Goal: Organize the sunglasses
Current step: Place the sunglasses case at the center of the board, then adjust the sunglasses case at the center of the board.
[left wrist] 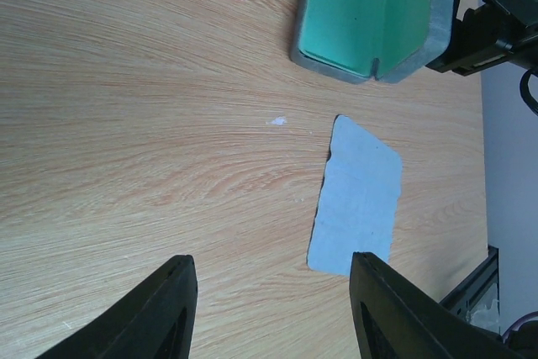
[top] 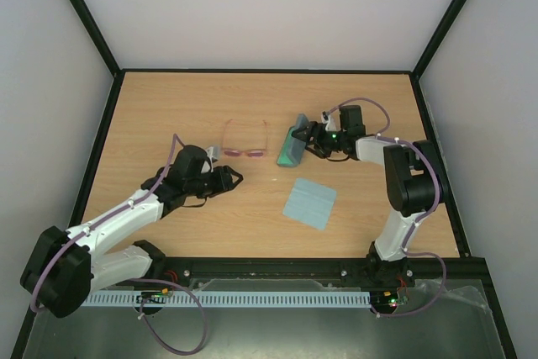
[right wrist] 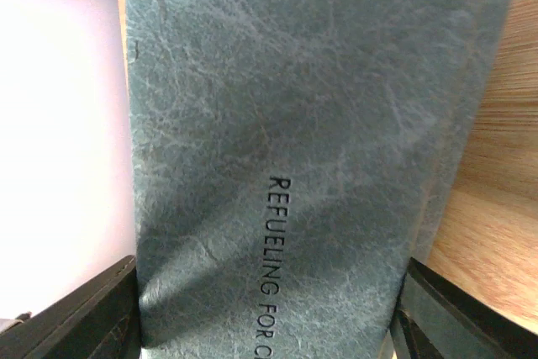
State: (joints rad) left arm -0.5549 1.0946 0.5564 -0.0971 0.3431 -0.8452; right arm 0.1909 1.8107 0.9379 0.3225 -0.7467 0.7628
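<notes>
Pink-red translucent sunglasses (top: pixel 244 153) are sitting flat on the wooden desk (top: pixel 168 115), a bit above centre in the top view. The temple arms are unfolded and point toward the upper edge of the frame. Nothing's touching them.

The left pincer (top: pixel 231 178) is just below them in that view, near but apart. Its wrist cam shows the fingers (left wrist: pixel 160 317) spread wide with only desk and a corner of cloth between them, so it's open and holding nothing. The same cam catches one tinted lens of the sunglasses at the top edge.

Just right of the glasses in the top view is the grey-blue glasses case (top: pixel 293 145), hinged open so the green inside shows. The right pincer (top: pixel 313 142) has it. In the right wrist view the leathery outer shell fills the frame with a black finger (right wrist: pixel 101 317) against each side, so it's clamped on the case. The embossed lettering reads "REFUELING FOR" and then runs off the bottom. The case's base looks flat on the desk, with only its lid raised.

A light-blue cloth (top: pixel 309 203) lies flat below the case, apart from it, lower right of centre.
</notes>
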